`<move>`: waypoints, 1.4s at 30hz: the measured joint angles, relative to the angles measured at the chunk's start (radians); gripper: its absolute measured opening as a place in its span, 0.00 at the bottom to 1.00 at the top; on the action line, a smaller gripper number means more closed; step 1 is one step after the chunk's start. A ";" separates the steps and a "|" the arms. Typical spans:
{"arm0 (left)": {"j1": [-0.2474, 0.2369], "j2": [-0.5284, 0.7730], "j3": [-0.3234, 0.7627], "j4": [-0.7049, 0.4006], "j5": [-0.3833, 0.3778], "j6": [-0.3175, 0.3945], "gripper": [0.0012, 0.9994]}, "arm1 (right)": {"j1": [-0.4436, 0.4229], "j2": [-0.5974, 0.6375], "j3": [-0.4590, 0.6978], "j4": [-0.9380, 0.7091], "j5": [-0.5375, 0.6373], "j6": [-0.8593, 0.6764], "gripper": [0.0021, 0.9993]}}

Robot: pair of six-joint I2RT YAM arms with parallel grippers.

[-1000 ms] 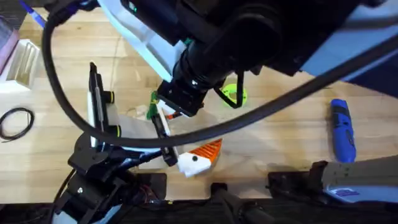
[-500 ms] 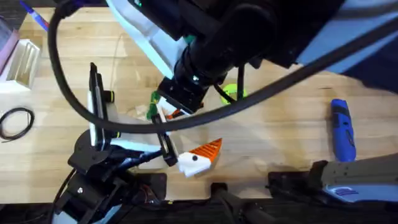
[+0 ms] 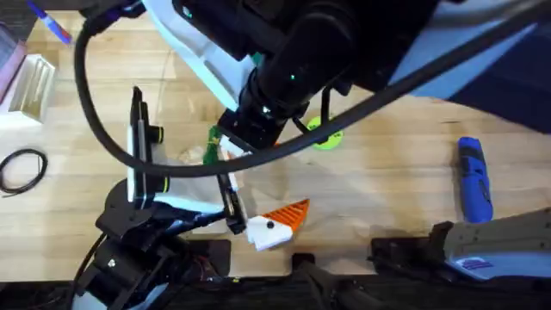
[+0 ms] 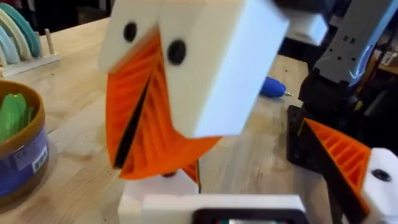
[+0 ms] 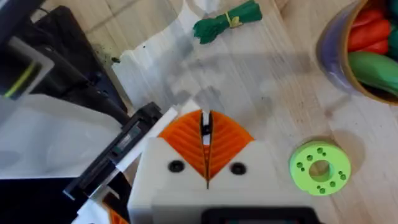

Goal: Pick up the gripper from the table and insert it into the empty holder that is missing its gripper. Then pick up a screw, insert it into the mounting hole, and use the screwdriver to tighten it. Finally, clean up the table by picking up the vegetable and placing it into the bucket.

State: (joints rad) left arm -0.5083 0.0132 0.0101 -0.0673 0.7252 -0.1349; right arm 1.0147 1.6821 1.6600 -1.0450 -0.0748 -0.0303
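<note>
My right gripper point(image 5: 205, 121) is shut, its orange ribbed pads above the orange gripper piece, which sits in the left gripper's holder. In the left wrist view the right gripper point(image 4: 140, 168) hangs just above the white holder point(image 4: 155, 194), the left gripper's finger with the piece on it. My left gripper point(image 4: 236, 155) is open, its other finger carrying an orange wedge point(image 4: 339, 162). The green vegetable point(image 5: 227, 20) lies on the table beyond. The bucket point(image 5: 333, 59) holds toy vegetables. The blue screwdriver point(image 3: 473, 181) lies at the right. The screw is out of view.
A lime-green disc point(image 5: 319, 168) with holes lies beside the bucket. The right arm point(image 3: 344, 52) spans the table's middle, large and dark. A white rack point(image 3: 30, 82) and a black cable loop point(image 3: 21, 168) sit at the far left.
The right arm has shifted slightly away from the near edge. The left gripper's orange-wedged finger has edged toward the near edge. Both grippers keep their state.
</note>
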 joint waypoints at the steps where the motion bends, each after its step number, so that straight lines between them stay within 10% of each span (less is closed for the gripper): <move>1: 0.000 0.000 0.000 0.000 0.002 0.000 0.99 | -0.001 0.000 0.000 -0.001 0.000 0.000 0.00; 34: 0.002 0.000 0.000 0.000 -0.012 0.029 0.99 | -0.001 -0.050 -0.001 0.003 0.019 0.021 0.00; 42: 0.002 0.000 0.000 0.001 -0.012 0.029 0.99 | 0.006 -0.065 -0.003 0.012 0.225 0.215 0.00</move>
State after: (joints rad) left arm -0.5068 0.0128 0.0101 -0.0666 0.7132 -0.1055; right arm 1.0209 1.6174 1.6572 -1.0329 0.1498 0.1845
